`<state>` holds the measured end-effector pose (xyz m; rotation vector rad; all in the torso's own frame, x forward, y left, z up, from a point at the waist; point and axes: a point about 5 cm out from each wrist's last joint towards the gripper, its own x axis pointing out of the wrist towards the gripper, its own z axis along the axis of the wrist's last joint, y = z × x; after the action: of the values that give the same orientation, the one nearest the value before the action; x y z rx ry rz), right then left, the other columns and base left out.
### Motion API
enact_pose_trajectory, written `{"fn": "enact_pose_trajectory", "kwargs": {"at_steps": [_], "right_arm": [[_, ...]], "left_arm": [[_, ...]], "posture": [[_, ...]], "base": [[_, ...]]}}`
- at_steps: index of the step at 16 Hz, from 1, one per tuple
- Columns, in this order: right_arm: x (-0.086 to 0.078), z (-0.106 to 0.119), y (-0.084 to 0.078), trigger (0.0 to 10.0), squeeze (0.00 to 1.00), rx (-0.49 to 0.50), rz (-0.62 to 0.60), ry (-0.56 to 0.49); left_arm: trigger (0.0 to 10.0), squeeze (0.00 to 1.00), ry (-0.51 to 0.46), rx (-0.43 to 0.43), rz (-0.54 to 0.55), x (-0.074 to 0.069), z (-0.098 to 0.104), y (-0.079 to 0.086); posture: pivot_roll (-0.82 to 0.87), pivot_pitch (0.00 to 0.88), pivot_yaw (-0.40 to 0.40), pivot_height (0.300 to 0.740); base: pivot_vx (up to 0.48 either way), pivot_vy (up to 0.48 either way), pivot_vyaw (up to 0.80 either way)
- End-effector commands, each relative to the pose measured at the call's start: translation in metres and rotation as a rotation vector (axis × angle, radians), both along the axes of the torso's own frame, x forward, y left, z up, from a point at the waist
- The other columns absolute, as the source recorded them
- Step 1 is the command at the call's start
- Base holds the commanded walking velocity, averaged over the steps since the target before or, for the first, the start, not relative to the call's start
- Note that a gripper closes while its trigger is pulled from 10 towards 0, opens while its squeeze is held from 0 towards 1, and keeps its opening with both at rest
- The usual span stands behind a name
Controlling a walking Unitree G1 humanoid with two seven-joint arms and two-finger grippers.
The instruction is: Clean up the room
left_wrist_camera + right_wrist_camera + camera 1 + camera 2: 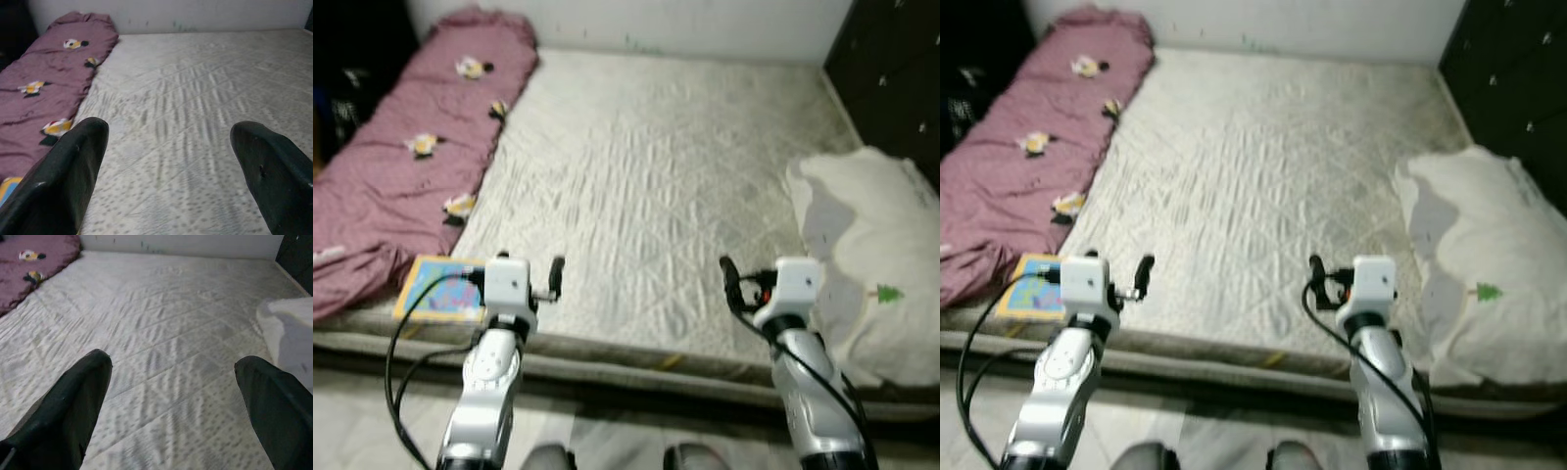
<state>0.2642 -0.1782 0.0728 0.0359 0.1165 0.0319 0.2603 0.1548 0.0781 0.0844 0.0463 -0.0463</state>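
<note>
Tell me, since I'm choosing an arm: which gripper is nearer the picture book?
Left. The left gripper hovers just beside the picture book; the right gripper is across the mattress, near the pillow.

mattress (pixel 646 186): showing off-white, quilted in a diamond pattern with fine grey speckling
mattress edge (pixel 607 367): showing a duller olive-grey band
blanket (pixel 411 147): showing dusty mauve-pink, dotted with small yellow, white and black motifs
pillow (pixel 876 264): showing cream-white, carrying a pale grey patch and a small green tree print (pixel 889 293)
book (pixel 440 290): showing a yellow border around a light blue cover with pink marks
wall (pixel 656 20): showing plain white with faint green smudges near the base
cabinet (pixel 896 69): showing black with pale specks
arms (pixel 489 382): showing silver with white wrist blocks and black cables
fingers (pixel 63 176): showing matte black
</note>
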Motion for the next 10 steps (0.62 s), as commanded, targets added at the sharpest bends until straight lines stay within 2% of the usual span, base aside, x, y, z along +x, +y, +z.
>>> {"fn": "enact_pose_trajectory", "kwargs": {"at_steps": [1, 10], "right_arm": [[0.0028, 0.0031, 0.0043, 10.0, 0.0, 0.007, 0.011, -0.012], [0.001, 0.0005, 0.0035, 10.0, 0.0, 0.012, 0.002, 0.0]], "left_arm": [[10.0, 0.0, 0.009, 0.013, 0.013, -0.0013, -0.0017, 0.0065], [10.0, 0.0, 0.018, 0.01, 0.002, -0.0015, -0.0027, 0.0038]], "posture": [[-0.01, 0.08, -0.006, 0.74], [-0.02, 0.087, -0.001, 0.74]], "base": [[0.0, 0.48, 0.0], [0.0, 0.48, 0.0]]}}
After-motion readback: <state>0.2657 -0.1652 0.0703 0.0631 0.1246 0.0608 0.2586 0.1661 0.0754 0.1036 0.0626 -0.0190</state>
